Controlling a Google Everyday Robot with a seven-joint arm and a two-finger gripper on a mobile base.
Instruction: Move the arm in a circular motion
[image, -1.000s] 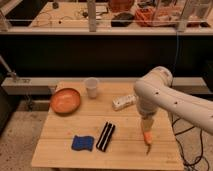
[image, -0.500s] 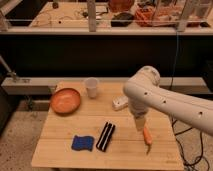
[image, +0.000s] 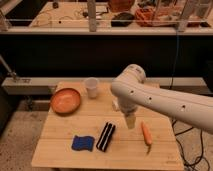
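My cream-white arm (image: 160, 100) of thick rounded segments with small dark screw holes reaches in from the right edge over the wooden table (image: 60, 145). Its elbow bulges above the table's back right part. The small tapered beige tip, my gripper (image: 130, 121), hangs down over the table's middle right, just right of a black ribbed object (image: 105, 136) and left of an orange carrot (image: 146, 133). It holds nothing that I can see.
An orange bowl (image: 65, 100) sits at the table's back left, a small white cup (image: 91, 87) beside it. A blue sponge (image: 82, 143) lies near the front. A dark counter with rails stands behind. Floor shows on the left.
The arm has swung left across the table. The tip has moved from above the carrot to the left of it, uncovering the carrot and hiding the white object at the back.
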